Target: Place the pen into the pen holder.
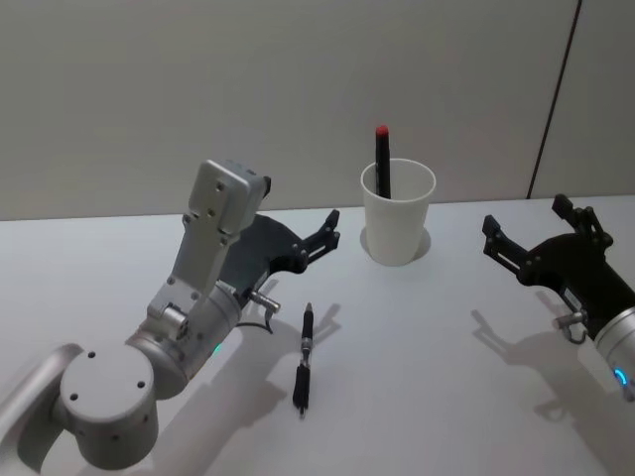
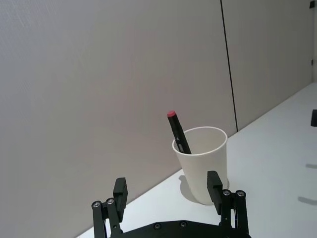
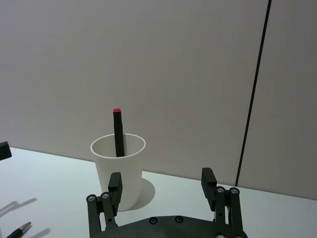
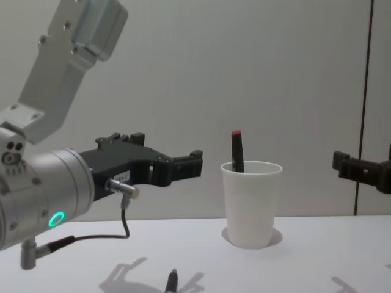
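Pen [image 1: 305,361] flat on surface [image 1: 446,387], below and on the near side of parted fingers [image 2: 214,183] of left gripper [image 2: 167,184]. Pen holder [image 1: 398,226] beyond them; fingers of right gripper [image 3: 161,179] likewise apart.

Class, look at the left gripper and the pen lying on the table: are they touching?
Apart. The chest view shows the left gripper up in the air, with a plain gap between it and the pen lying on the table below.

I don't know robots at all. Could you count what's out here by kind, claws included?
Cups: 1, a white paper cup.
Pens: 2, a red-tipped pen standing in it and a black pen lying on the table.
Grippers: 2, the left gripper and the right gripper, both open above the table.
Total: 5.
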Controlling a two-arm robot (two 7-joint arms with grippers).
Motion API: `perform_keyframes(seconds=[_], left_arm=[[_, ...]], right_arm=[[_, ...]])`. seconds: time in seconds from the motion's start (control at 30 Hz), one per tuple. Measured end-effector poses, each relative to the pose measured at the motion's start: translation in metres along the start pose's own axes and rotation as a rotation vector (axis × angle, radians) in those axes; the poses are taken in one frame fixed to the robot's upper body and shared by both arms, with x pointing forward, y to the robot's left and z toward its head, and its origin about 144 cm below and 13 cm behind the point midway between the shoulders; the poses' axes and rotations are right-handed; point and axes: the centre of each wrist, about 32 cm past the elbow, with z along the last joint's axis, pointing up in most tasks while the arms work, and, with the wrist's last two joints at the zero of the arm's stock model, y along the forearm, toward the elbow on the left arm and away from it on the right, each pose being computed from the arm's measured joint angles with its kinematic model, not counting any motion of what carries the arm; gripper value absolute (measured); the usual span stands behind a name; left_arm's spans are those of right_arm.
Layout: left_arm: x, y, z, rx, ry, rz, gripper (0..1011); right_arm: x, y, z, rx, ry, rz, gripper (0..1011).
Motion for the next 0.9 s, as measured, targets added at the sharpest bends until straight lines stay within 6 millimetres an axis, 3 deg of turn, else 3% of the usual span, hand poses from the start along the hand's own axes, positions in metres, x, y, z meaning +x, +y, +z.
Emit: perform_keyframes(seconds=[0.9], left_arm=[[-0.034, 0.052, 0.011, 0.214, 0.109, 0.015, 1001]], right_arm=[[0.0, 0.0, 0.0, 0.0, 0.0, 0.0, 1001]])
